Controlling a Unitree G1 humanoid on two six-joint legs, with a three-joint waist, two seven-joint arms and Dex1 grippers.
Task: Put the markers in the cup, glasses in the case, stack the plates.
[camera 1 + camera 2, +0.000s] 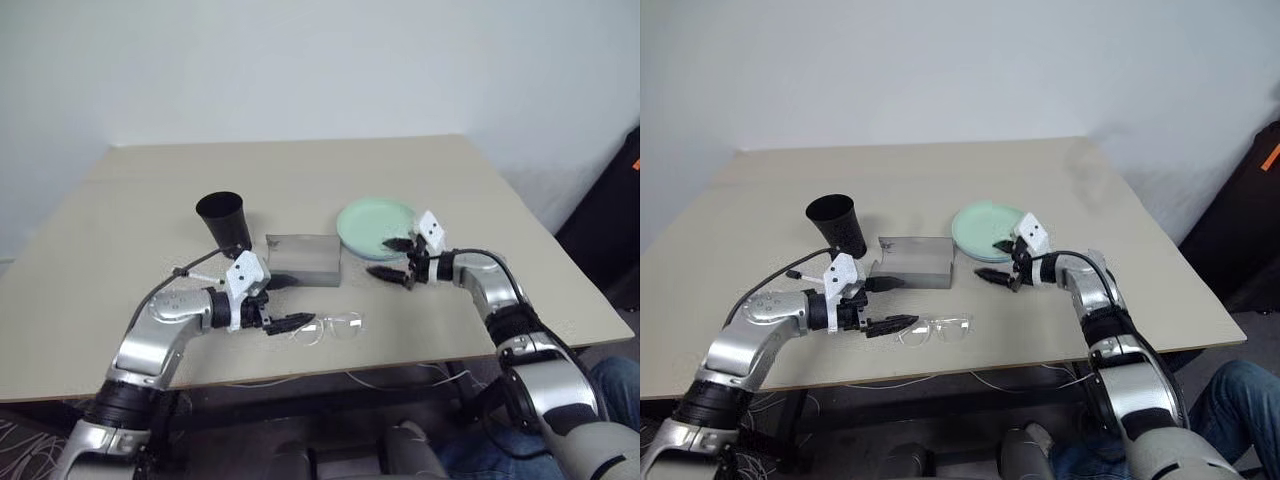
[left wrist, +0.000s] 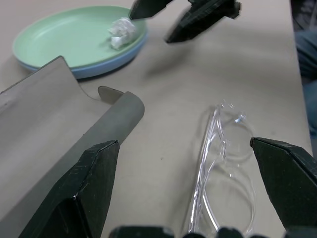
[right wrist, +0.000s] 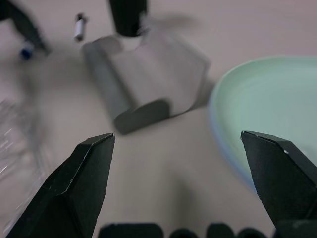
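a: where do we stand with the left gripper?
b: we see its fingers spread wide, empty, one tip by the front edge of the grey case and the other at the glasses, which lie flat on the table just in front of the case.
a: and the right gripper?
b: also gaping, holding nothing, hanging just at the near rim of the plates. we see the mint one sitting on top of the light blue one, with a crumpled white scrap on it.
a: the cup?
b: it stands upright just behind the case's left end. in the right wrist view we make out a marker lying on the table beside the cup, and a blue-tipped one near it, blurred.
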